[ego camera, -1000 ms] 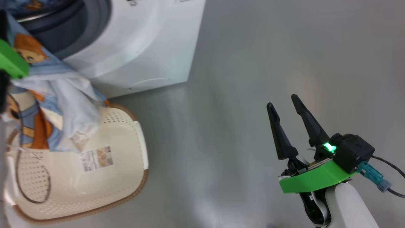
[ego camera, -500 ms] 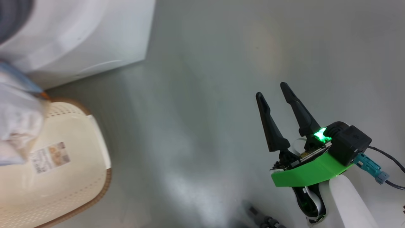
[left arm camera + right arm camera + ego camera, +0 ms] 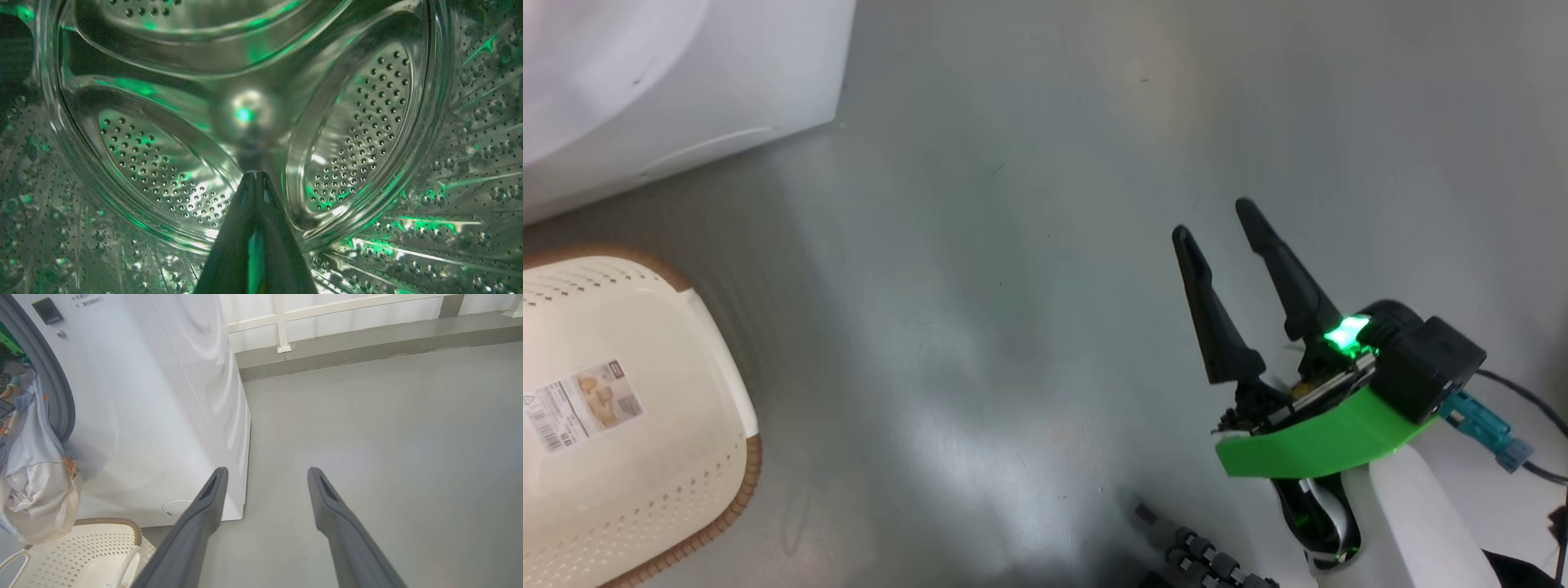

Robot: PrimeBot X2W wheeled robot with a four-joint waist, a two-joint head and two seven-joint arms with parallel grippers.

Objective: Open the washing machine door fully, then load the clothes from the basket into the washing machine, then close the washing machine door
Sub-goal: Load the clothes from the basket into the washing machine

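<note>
Left tool (image 3: pixel 253 179): it is reaching into the steel drum (image 3: pixel 367 122) from the bottom middle of the left wrist frame. It is clenched, with the two fingertips meeting in a point, and it is aiming at the drum's back wall.
Right tool (image 3: pixel 1213 220): it is released, with its fingers standing apart. It is hovering over the grey floor (image 3: pixel 1013 245) at the right of the head frame, well apart from the basket (image 3: pixel 645 490).
Clothes (image 3: pixel 32 477): they are hanging out of the washer's (image 3: pixel 163 416) opening at the left edge of the right wrist frame. They are draping over the grey gasket (image 3: pixel 53 388), and the bunched lower end is dangling just above the basket's brown rim. I cannot tell whether it is touching the rim.
Basket: it is sitting on the floor at the lower left of the head frame, just beside the washer's front. The label (image 3: pixel 580 406) on its floor is showing.
Washer: its white lower corner is filling the upper left of the head frame.
</note>
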